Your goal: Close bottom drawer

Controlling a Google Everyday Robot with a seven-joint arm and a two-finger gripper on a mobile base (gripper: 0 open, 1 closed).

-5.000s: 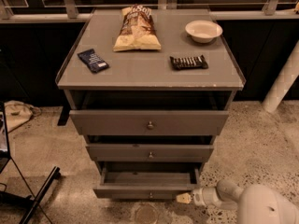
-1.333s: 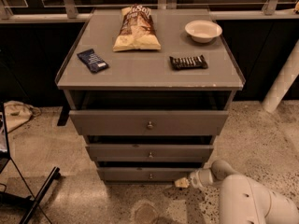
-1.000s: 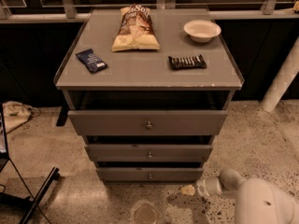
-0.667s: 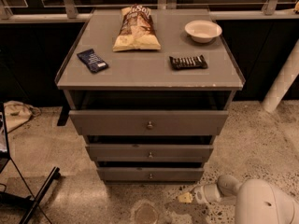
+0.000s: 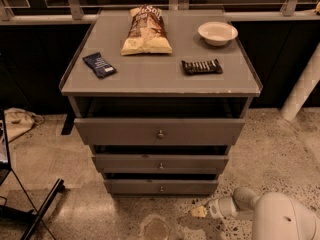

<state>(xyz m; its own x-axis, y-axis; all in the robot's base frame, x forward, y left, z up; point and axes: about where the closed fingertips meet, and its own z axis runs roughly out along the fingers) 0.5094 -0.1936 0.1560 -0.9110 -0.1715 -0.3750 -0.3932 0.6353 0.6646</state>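
Gripper (image 5: 198, 212) hangs low over the speckled floor at the end of the white arm (image 5: 280, 219), which enters from the lower right. Whether it is wide or narrow cannot be told, and it seems to hold nothing. The bottom drawer (image 5: 161, 186) lies up and to the left of the gripper, near it but apart. Its slim front runs left to right, so the gripper faces the front's right half, with the small knob (image 5: 161, 188) further left. The front looks nearly flush, so the closing seems done or almost so; any last push would go straight away from the gripper, into the cabinet. High above the gripper, the bench (image 5: 240, 81) carries a chip bag (image 5: 145, 30), a blue packet (image 5: 99, 64), a dark wrapped bar (image 5: 201, 66) and a white bowl (image 5: 217, 32). No writing on them can be read.
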